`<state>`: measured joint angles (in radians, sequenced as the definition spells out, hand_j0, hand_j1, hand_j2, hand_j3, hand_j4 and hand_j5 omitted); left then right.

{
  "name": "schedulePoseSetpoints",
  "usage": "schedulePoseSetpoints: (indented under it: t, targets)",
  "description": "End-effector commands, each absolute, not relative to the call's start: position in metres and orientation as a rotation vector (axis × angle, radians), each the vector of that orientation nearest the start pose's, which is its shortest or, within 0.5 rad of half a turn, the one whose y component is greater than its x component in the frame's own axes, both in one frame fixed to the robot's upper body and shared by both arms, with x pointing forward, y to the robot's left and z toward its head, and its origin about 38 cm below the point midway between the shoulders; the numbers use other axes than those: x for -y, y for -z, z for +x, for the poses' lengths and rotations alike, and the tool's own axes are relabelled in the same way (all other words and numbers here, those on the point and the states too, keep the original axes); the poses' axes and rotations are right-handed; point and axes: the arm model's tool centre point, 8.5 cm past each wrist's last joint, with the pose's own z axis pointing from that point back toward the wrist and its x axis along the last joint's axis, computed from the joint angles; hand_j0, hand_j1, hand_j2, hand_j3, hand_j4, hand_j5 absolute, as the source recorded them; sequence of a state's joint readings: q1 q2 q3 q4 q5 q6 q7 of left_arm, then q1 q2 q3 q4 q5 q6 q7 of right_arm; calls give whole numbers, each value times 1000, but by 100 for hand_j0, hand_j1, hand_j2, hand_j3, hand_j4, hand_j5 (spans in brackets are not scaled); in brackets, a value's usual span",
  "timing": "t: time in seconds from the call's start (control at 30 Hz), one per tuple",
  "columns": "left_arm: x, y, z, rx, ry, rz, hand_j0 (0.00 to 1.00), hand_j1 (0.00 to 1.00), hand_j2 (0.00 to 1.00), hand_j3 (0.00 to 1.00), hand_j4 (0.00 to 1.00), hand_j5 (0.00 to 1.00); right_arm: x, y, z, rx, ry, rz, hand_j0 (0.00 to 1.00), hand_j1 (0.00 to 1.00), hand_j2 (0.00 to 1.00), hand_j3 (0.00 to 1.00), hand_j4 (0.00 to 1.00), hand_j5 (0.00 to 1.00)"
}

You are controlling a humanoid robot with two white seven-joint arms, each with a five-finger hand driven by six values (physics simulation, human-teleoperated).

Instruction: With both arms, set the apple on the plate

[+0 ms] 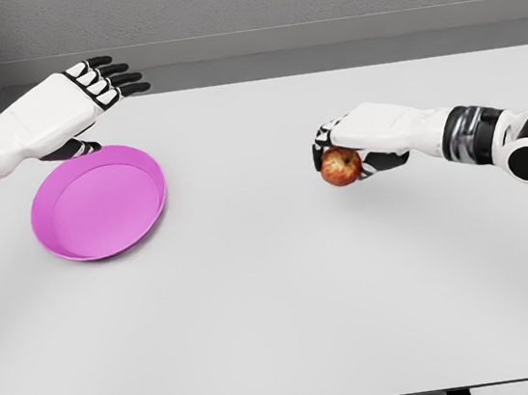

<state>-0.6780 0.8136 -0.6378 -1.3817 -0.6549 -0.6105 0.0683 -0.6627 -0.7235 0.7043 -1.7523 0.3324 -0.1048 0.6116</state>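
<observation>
Apple gripped by the right hand, far from the plate.

A white table point(278, 303) is seen, with a pink plate point(99, 202) lying on its left part and nothing placed in it. The left hand point(84, 90) is held above the far rim of the plate, its fingers stretched out and nothing held by them. The right hand point(359, 141) is seen on the right side, its fingers curled around a red apple point(340, 166), which is well apart from the plate and low near the table. The grasping step is judged to be done; next, the apple must be carried leftward across the table and released over the plate.
</observation>
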Motion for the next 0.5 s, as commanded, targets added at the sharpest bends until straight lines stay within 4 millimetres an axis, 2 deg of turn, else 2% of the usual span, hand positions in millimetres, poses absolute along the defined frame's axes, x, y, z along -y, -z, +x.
schedulePoseSetpoints:
  t: [0.0,0.07,0.23,0.47]
  targets:
    - [-306,-248,452,-2349,-2414,-1024,100,100,100,100,100,100,181,-233,416,1456,-1942,-282,45,45,45,45,45,45]
    - [-306,-248,452,-2351,-2413,-1024,100,100,100,100,100,100,163,-232,414,1497,-1936,-242,45,45,45,45,45,45]
    - [-307,-248,453,-2349,-2417,-1027,100,100,100,100,100,100,141,-224,410,1528,-1932,-180,45,45,45,45,45,45]
    - [-307,-248,452,-2349,-2416,-1026,100,100,100,100,100,100,131,-214,410,1513,-1944,-155,45,45,45,45,45,45]
